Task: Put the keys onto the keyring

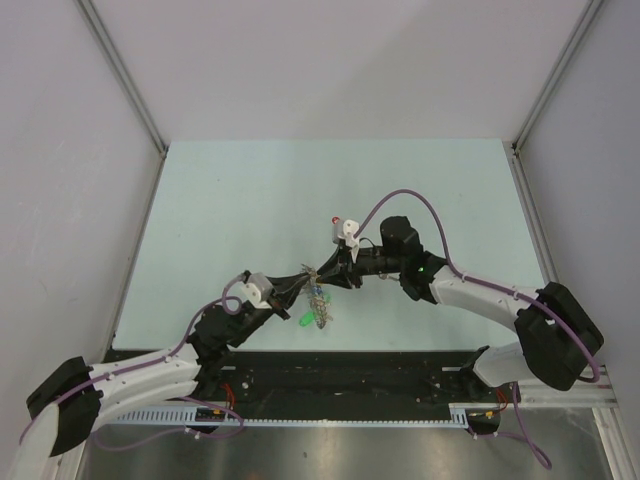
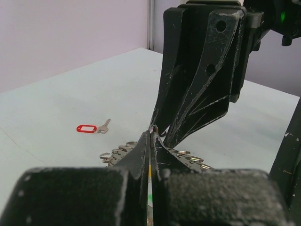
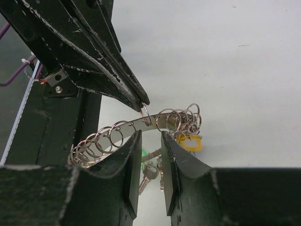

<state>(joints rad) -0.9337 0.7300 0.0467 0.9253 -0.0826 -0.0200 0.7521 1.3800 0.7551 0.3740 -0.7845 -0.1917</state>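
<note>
The keyring [image 3: 162,123] is a curved metal band strung with several small split rings, held up over the table [image 1: 250,200]. Keys [image 3: 146,175] with green [image 1: 305,320] and yellow tags [image 3: 190,142] hang from it. My left gripper [image 3: 145,102] is shut, its tips pinching one small split ring [image 3: 146,114] on the band. My right gripper [image 3: 150,137] faces it from the other side. Its jaws stand apart just under the band, with nothing pinched between them. A loose key with a red tag [image 2: 87,128] lies flat on the table beyond.
Both grippers meet tip to tip in the near middle of the table [image 1: 318,280]. Grey walls close in the table on three sides. A black rail [image 1: 340,375] with the arm bases runs along the near edge.
</note>
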